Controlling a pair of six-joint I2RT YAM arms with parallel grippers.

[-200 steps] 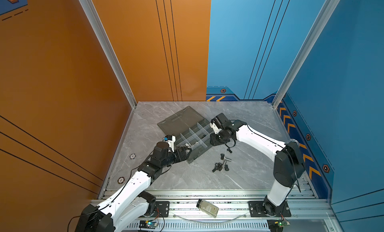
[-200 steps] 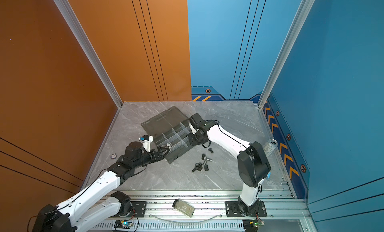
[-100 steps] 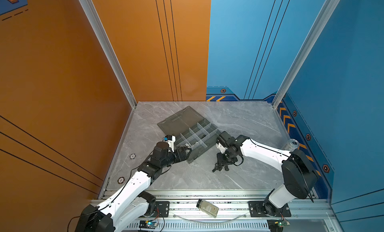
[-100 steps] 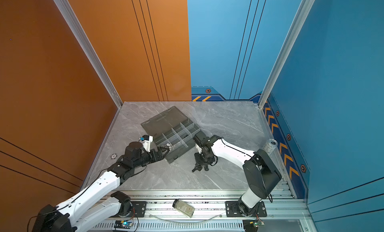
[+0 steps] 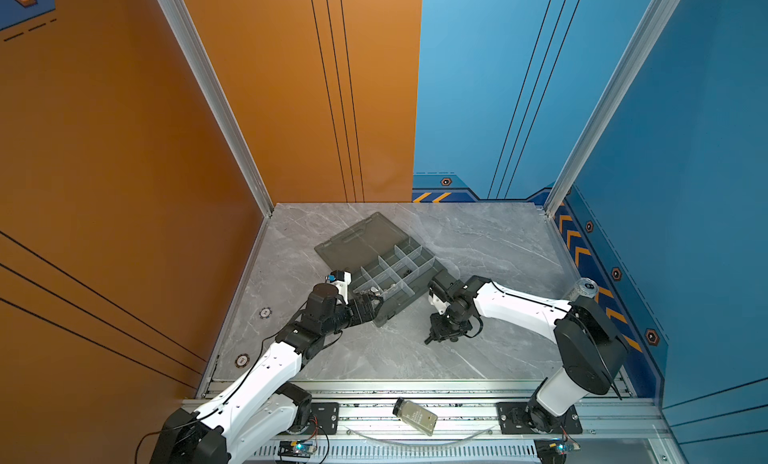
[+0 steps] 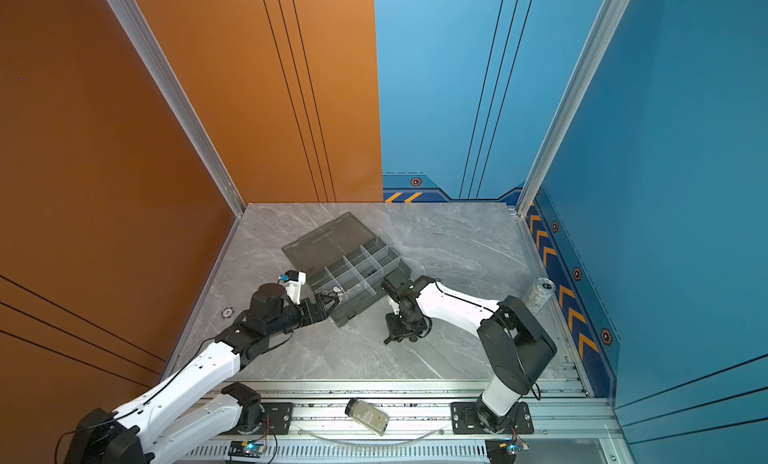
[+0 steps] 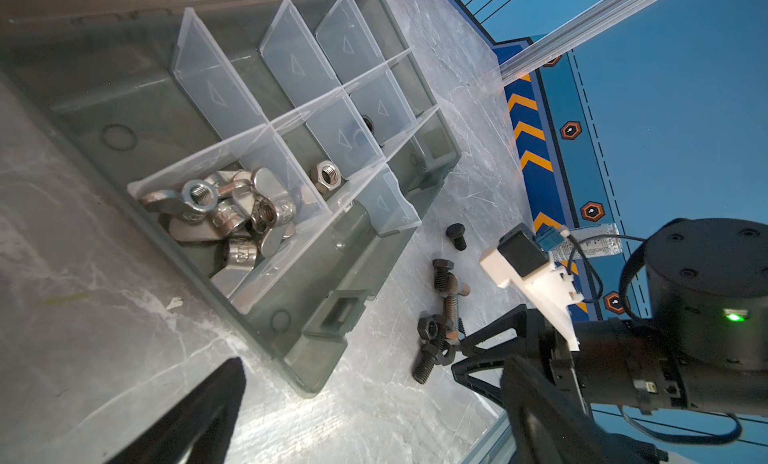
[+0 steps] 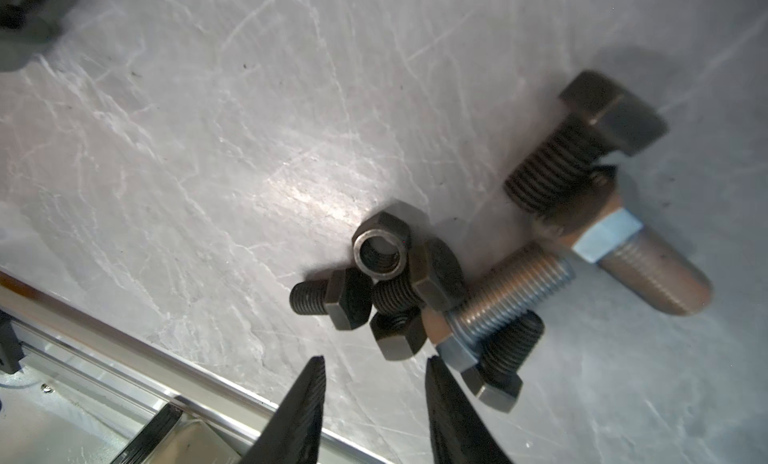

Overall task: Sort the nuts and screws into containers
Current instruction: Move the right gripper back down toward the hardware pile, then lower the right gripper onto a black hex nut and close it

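Right wrist view: your right gripper (image 8: 374,360), jaws half apart and empty, hovers over tangled screws (image 8: 505,289) and a black nut (image 8: 380,254) mid-bench, near the containers (image 7: 307,366); closing could snag both kinds. Your left gripper (image 5: 375,302) gapes empty.

Orange wall (image 5: 124,150), blue wall (image 5: 498,88), marble floor (image 5: 478,241)

This is most likely a robotics lab's test cell. A grey marble-patterned tabletop (image 5: 478,241) is walled in by tall orange panels (image 5: 124,150) and blue panels (image 5: 685,150), joined by aluminium corner posts (image 5: 215,96). A white-and-black left arm (image 5: 266,374) and right arm (image 5: 515,310) are bolted to a slotted aluminium rail (image 5: 469,416) along the front, and orange chevron stripes (image 5: 572,238) line the blue wall's foot.
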